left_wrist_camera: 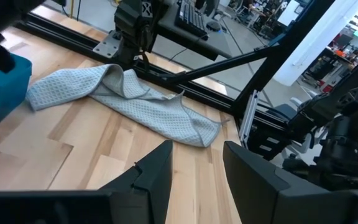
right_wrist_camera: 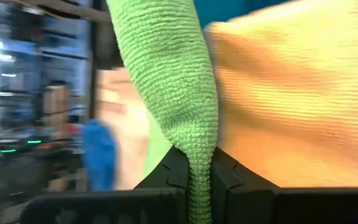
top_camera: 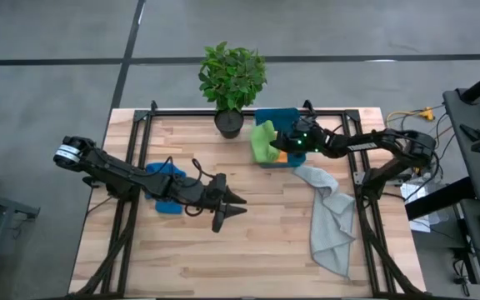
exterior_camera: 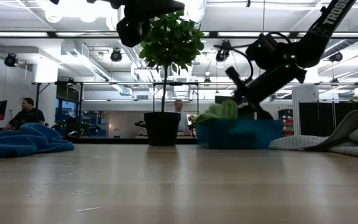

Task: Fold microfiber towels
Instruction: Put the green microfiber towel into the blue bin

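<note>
A lime green towel (top_camera: 263,142) lies bunched over the left rim of the teal bin (top_camera: 280,115) at the far middle of the table. My right gripper (top_camera: 278,143) is shut on it. An orange towel (right_wrist_camera: 291,99) lies in the bin to the right of the green one. The blue towel (top_camera: 163,190) lies crumpled on the table's left, under my left arm. The pale grey towel (top_camera: 329,218) lies in a long heap on the right. My left gripper (top_camera: 233,204) hovers open over the table's middle with nothing between its fingers (left_wrist_camera: 160,171). My right gripper pinches a bunched fold of the lime green towel (right_wrist_camera: 199,163) between its two fingers. The fingers come slanting down from the table's right. The rest of the towel (exterior_camera: 219,112) runs on past the fingertips and rests on the bin.
A potted plant (top_camera: 231,83) stands at the far edge, just left of the bin. Black frame rails (top_camera: 136,125) run along the table's left, right and far sides. Bare wood (top_camera: 248,258) lies across the near middle. People (exterior_camera: 28,113) sit in the room beyond.
</note>
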### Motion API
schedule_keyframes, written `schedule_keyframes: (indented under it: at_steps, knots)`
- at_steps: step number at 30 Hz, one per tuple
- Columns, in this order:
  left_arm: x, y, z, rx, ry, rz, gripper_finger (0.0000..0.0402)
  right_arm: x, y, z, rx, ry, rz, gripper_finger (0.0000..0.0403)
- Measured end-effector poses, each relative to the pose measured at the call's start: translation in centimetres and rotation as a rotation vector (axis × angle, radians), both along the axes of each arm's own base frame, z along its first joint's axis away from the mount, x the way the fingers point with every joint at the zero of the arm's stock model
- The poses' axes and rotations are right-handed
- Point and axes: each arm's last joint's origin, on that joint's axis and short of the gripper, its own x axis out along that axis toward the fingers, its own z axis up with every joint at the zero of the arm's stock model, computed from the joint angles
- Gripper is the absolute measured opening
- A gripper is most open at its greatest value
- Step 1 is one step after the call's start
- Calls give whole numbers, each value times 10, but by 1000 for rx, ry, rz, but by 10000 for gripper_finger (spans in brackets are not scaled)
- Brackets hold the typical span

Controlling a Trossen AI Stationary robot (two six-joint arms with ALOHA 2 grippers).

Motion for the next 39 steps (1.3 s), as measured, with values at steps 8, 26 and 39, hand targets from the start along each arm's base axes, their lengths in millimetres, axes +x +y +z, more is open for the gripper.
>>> schedule_keyframes:
  at_steps: [8,26,39]
  knots:
    - [1,4,-1,5,2,11,129,-3,0,-8,-3,82,-28,12]
    - [1,4,-1,4,5,13,129,-40,16,69,-513,336,231,12]
    - [1,4,-1,-1,5,14,129,-26,14,97,-1312,859,998,12]
